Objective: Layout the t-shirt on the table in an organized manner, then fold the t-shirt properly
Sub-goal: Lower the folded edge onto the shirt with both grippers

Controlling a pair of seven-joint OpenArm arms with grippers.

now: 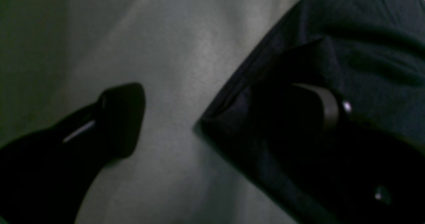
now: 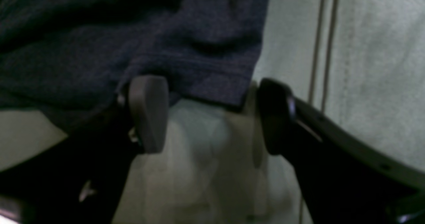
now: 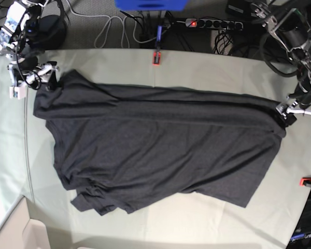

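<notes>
My left jaws (image 1: 212,114): spread wide, grasping nothing. One finger hangs over bare desk cloth; the other sits dark over the t-shirt's folded hem corner, and whether it touches the cloth I cannot tell.
My right jaws (image 2: 212,114): spread apart, nothing clamped. The grey pad (image 2: 147,112) sits at the shirt's edge, the dark finger just past its corner over bare cloth.
T-shirt (image 3: 160,145): black, plain side up, spread across the middle of the desk, stretched long between my two arms. One end reaches my right jaws (image 3: 46,72) at the far left corner in the base view, the other my left jaws (image 3: 289,115) at the right edge. Long creases run along its length; the near-left corner is bunched in overlapping folds.
Desk (image 3: 207,72): pale grey-green cloth, showing all round the shirt, with a seam line running close by my right jaws.
Red clamps (image 3: 156,57): one at the far edge beyond the shirt, another at the right edge, both well apart from the shirt.
Beyond the desk: a power strip (image 3: 210,23) with a lit red switch, among tangled cables on the floor.
</notes>
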